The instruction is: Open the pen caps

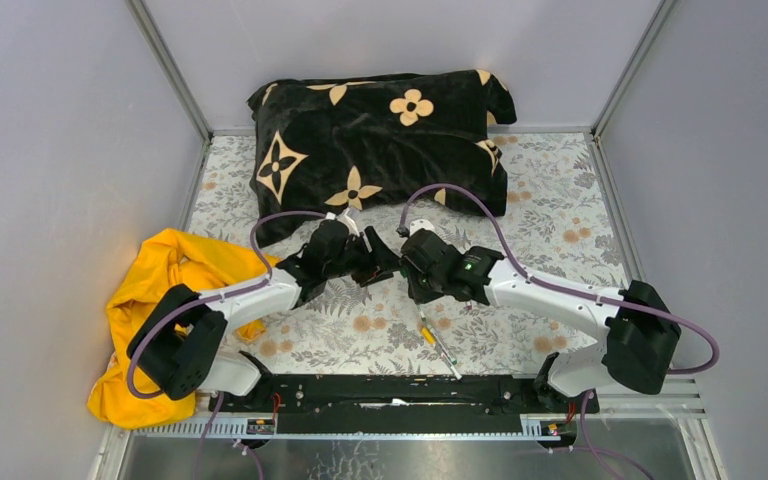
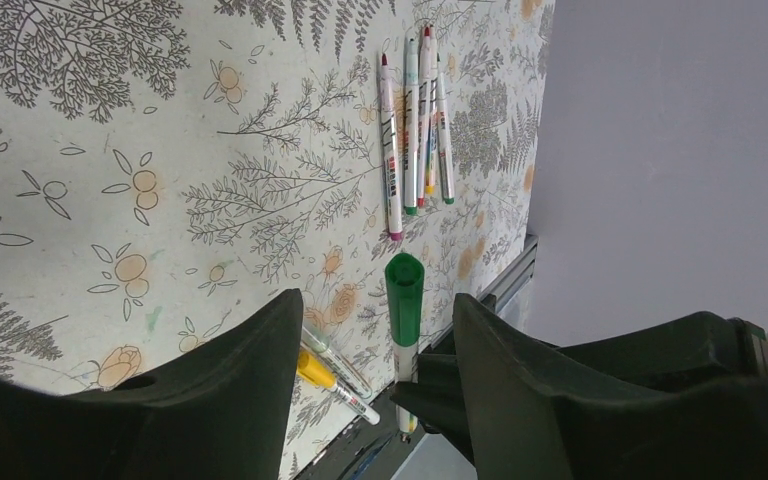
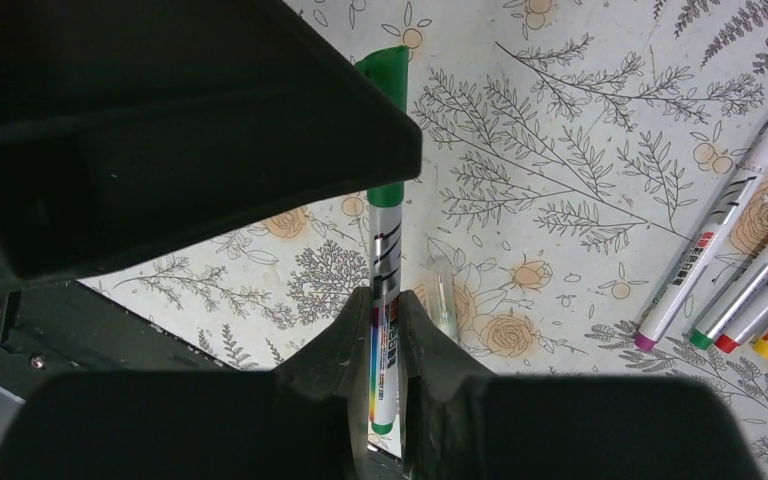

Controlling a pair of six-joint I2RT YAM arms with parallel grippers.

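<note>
My right gripper [image 3: 385,300] is shut on the whitish barrel of a green marker pen [image 3: 384,270] and holds it above the table. The pen's green cap [image 2: 404,292] is on the pen. It stands between the fingers of my left gripper [image 2: 378,298], which is open, with a gap on each side. In the right wrist view a left finger [image 3: 210,130] hides most of that cap [image 3: 388,70]. A pen with a yellow cap [image 2: 315,368] lies on the table below. Several pens with bare tips [image 2: 415,130] lie side by side. In the top view both grippers meet at mid-table [image 1: 392,262].
A black flowered pillow [image 1: 380,130] lies at the back and a yellow cloth [image 1: 175,275] at the left. The floral table cover [image 1: 550,220] ends at a black rail [image 1: 400,390] at the near edge. A clear tube [image 3: 443,300] lies beside the yellow-capped pen.
</note>
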